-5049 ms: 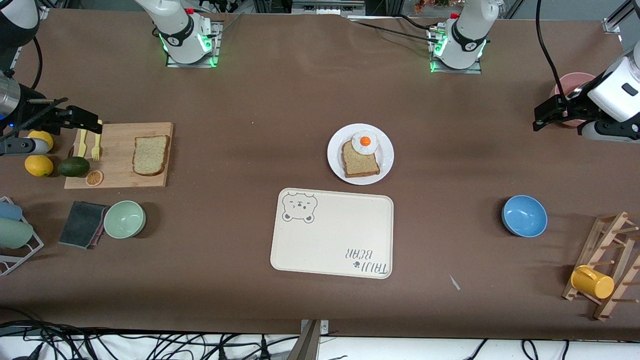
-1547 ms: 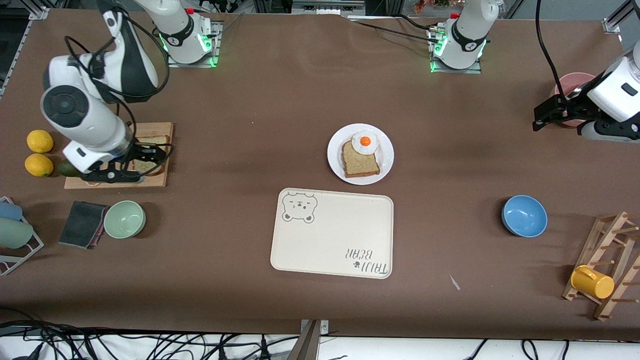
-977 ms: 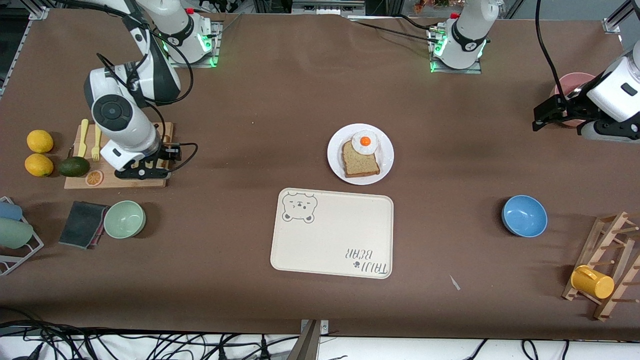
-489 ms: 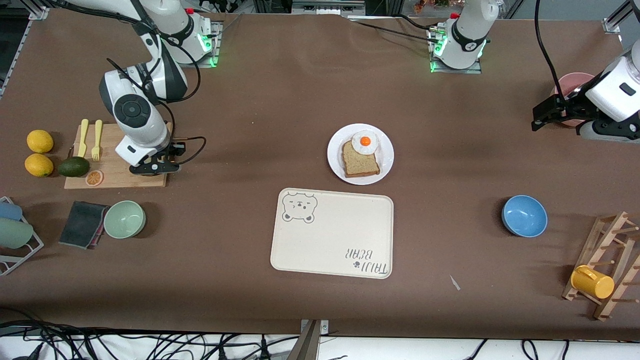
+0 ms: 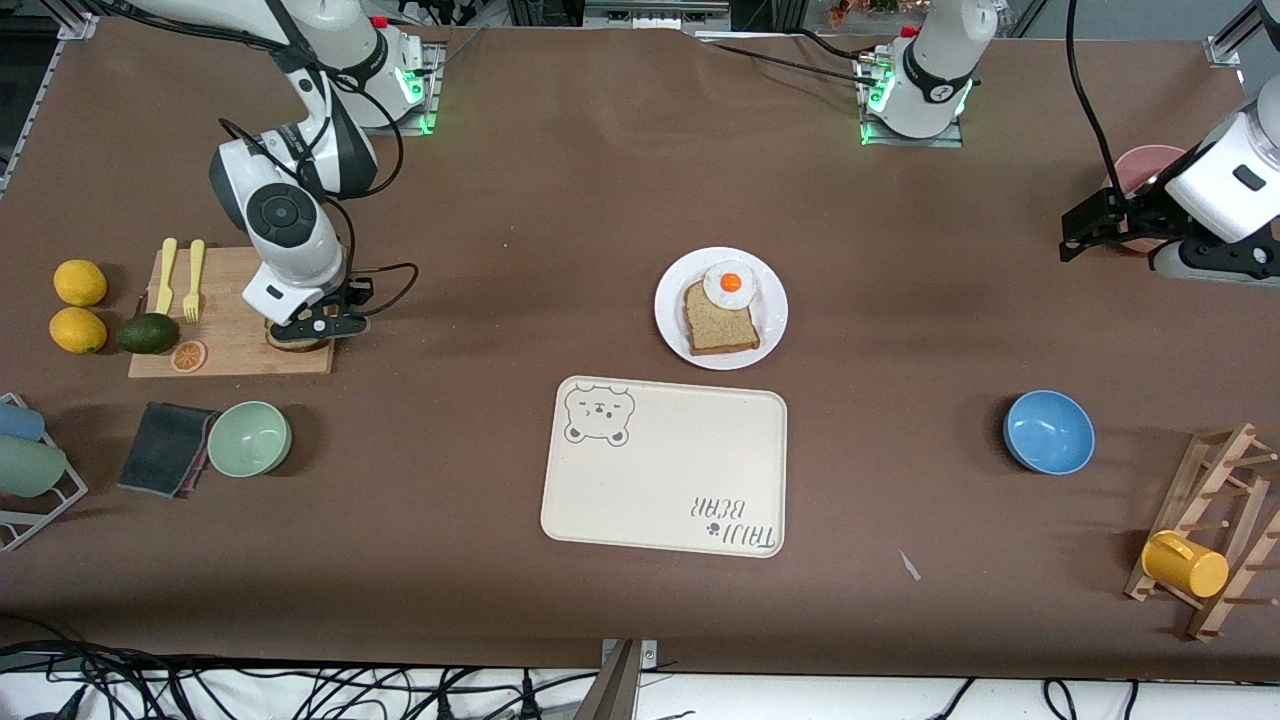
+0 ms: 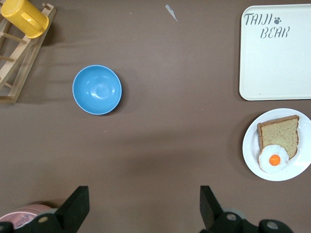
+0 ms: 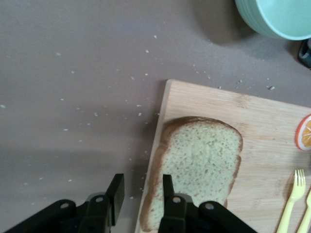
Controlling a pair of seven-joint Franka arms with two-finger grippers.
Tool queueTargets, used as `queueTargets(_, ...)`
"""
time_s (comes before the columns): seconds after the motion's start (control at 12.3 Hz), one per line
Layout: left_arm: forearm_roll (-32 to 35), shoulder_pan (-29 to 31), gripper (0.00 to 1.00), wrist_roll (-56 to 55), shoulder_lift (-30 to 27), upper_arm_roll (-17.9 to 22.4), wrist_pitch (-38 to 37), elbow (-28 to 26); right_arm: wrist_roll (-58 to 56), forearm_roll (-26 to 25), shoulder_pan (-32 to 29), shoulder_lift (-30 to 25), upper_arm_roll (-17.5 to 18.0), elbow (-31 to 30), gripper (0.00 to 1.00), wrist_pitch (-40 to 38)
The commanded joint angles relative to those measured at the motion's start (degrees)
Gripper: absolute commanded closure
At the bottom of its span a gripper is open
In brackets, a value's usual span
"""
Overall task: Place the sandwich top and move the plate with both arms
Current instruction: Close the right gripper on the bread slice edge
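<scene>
Bread slice point(image 7: 199, 165) flat on the wooden board point(image 7: 272, 126), right under the right pincer point(image 7: 141, 196). Pincer low at the slice's long crust side, close to the flat end, right where board edge meets counter point(image 5: 500, 200). Cannot tell whether gripped or only bracketed. Left pincer point(image 6: 143, 208) spread wide, holding nothing, waiting over the counter at its own arm's end.

Trouble to watch for:
- Hold, if any, only on one crust edge near a corner. Likely to droop or swing on the lift, then slip out on the way across.
- Pinching too shallow: crust skidding free, slice dropping onto board or counter.
- Coming down too low: catching the board edge and dragging the board along.
- Landing skewed: pushing the fried egg point(image 5: 729, 283) off the darker slice point(image 5: 718, 325), or hanging over the plate point(image 5: 675, 330) rim and upsetting the two-arm carry.

Orientation now: domed edge pointing away from the right pincer, toward the green bowl point(image 7: 277, 19); flat end next to the pincer. Long axis running from the pincer out to the dome, parallel to the board's near edge. Plate well apart from the right pincer, toward the left arm's end.
</scene>
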Motion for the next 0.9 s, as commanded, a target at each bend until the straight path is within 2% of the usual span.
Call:
queueTargets(0.0, 0.51, -0.38, 0.0, -0.26, 0.12, 0.14, -0.52, 1.03, 0.75, -3.6, 0.04, -1.05, -2.64, -2.46, 0.61, 3.37)
queueTargets(0.81, 0.51, -0.38, 0.0, -0.17, 0.12, 0.14, -0.52, 0.94, 0.84, -3.96, 0.04, 2.81, -4.49, -3.16, 0.61, 9.26)
